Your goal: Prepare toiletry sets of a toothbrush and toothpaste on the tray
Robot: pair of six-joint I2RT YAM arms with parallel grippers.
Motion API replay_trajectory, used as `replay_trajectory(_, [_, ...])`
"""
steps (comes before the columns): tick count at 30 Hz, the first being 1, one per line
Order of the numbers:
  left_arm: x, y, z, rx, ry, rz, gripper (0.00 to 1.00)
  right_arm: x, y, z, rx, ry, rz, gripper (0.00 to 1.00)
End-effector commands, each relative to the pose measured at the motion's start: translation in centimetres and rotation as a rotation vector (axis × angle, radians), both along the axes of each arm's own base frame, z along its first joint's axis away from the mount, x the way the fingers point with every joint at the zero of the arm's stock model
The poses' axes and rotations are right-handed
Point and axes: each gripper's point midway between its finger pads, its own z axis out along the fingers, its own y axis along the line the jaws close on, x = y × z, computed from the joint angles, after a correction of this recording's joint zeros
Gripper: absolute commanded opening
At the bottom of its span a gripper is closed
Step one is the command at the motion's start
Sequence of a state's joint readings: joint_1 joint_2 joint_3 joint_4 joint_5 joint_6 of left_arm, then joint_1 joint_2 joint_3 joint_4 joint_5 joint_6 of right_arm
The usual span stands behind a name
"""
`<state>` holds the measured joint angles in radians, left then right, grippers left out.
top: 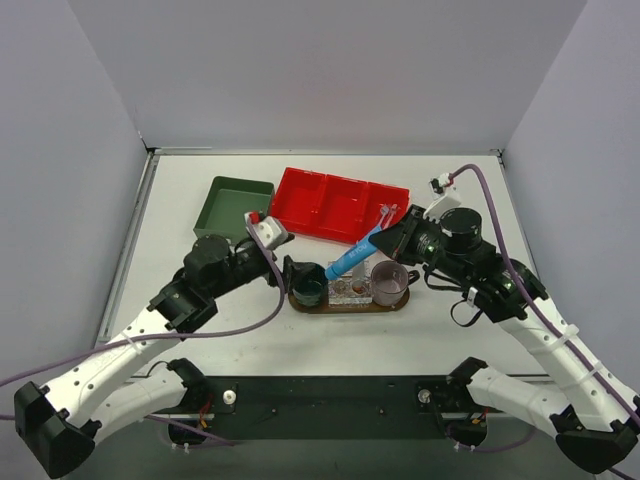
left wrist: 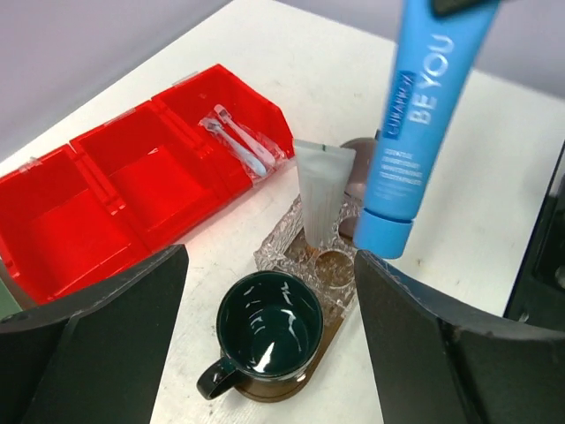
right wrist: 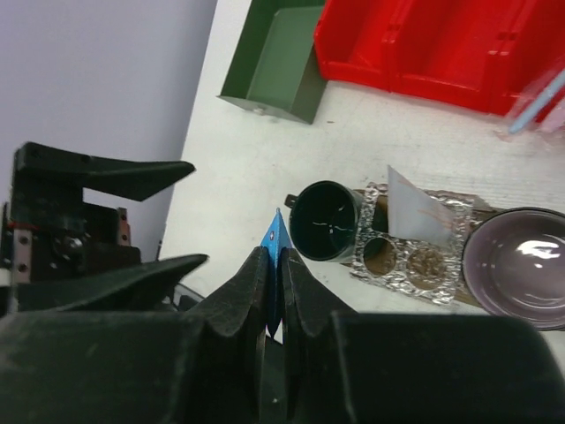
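My right gripper (top: pixel 393 240) (right wrist: pixel 277 265) is shut on the crimped end of a blue toothpaste tube (top: pixel 355 258) (left wrist: pixel 424 115). The tube hangs cap-down over a clear embossed holder (top: pixel 352 288) (left wrist: pixel 305 256) on the oval brown tray (top: pixel 350 305). A white tube (left wrist: pixel 322 190) (right wrist: pixel 415 208) stands in that holder. A dark green mug (top: pixel 308 285) (left wrist: pixel 269 331) sits on the tray's left end and a translucent pink mug (top: pixel 389 283) (right wrist: pixel 521 265) on its right end. My left gripper (top: pixel 285 270) (left wrist: pixel 269 291) is open and empty, high above the green mug. Pale toothbrushes (left wrist: pixel 238 141) (top: pixel 388 212) lie in the red bin.
The red three-compartment bin (top: pixel 340 205) (left wrist: pixel 115 194) stands behind the tray, and its left and middle compartments look empty. A green square box (top: pixel 235 207) (right wrist: pixel 278 62) sits to its left. Both arms meet over the tray.
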<state>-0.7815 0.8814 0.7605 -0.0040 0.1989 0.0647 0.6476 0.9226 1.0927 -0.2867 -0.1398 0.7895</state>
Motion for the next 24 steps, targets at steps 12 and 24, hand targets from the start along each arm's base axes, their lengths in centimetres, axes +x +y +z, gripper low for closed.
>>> replay_trajectory(12, [10.4, 9.0, 2.7, -0.289, 0.25, 0.488, 0.88, -2.4, 0.3, 4.2, -0.38, -0.274, 0.019, 0.0])
replay_trajectory(24, [11.1, 10.5, 0.0, -0.201, 0.316, 0.598, 0.87, -0.2, 4.9, 0.9, -0.611, -0.326, 0.057, 0.0])
